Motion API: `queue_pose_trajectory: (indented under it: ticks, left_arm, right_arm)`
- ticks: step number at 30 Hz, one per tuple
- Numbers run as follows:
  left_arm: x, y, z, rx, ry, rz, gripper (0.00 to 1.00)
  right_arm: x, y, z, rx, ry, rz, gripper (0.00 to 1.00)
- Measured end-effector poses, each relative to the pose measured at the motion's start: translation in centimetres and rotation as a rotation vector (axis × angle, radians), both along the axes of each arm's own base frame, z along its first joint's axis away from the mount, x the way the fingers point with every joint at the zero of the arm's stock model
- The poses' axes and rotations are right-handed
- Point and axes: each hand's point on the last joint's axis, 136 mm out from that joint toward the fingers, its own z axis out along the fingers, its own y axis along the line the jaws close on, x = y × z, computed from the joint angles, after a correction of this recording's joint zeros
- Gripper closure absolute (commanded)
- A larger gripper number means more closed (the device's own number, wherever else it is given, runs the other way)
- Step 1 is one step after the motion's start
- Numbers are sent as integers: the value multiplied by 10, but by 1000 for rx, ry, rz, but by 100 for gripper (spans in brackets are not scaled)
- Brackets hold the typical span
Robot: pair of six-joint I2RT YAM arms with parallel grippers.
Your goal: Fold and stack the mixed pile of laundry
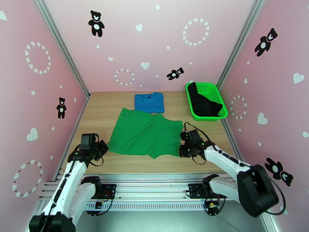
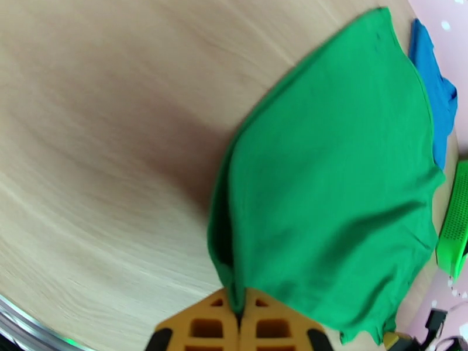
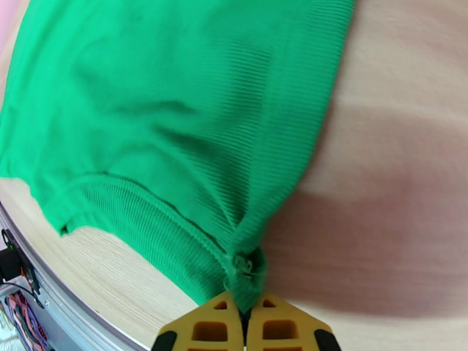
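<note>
On the table, the green garment lies spread, its near corners pinched by the closed left gripper and right gripper. The blue T-shirt lies behind it, and the black garment is in the basket.

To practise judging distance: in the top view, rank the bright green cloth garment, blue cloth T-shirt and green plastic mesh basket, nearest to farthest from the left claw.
1. bright green cloth garment, its near-left corner pinched in the left claw
2. blue cloth T-shirt, far centre
3. green plastic mesh basket, far right
</note>
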Motion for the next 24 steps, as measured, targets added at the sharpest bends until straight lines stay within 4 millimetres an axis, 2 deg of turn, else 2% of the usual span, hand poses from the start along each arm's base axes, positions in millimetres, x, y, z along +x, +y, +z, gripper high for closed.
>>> queue_pose_trajectory:
  ticks: [6, 12, 15, 16, 18, 20, 22, 24]
  left_arm:
    - [-8, 1, -4, -21, -33, 48, 100]
    - [-20, -2, -19, -59, -30, 79, 100]
    - [-27, -2, -28, -65, -12, 89, 100]
    - [-28, -2, -29, -66, -11, 92, 100]
    - [-28, -2, -30, -68, -12, 95, 100]
    - [-29, -2, -31, -68, -11, 96, 100]
    - [-30, -2, -35, -69, -5, 98, 100]
    - [-32, -2, -39, -69, 4, 98, 100]
  right_arm:
    - [4, -17, 17, -55, -88, -71, 100]
    - [-7, -37, 7, -141, -25, -149, 100]
    - [-13, -39, 0, -153, 21, -170, 100]
    - [-15, -38, -1, -154, 29, -172, 93]
    - [-20, -34, -1, -153, 41, -163, 68]
    - [-27, -27, 1, -161, 37, -122, 52]
    - [-35, -17, 7, -165, 9, -49, 39]
    - [-40, -1, 23, -161, -49, 48, 30]
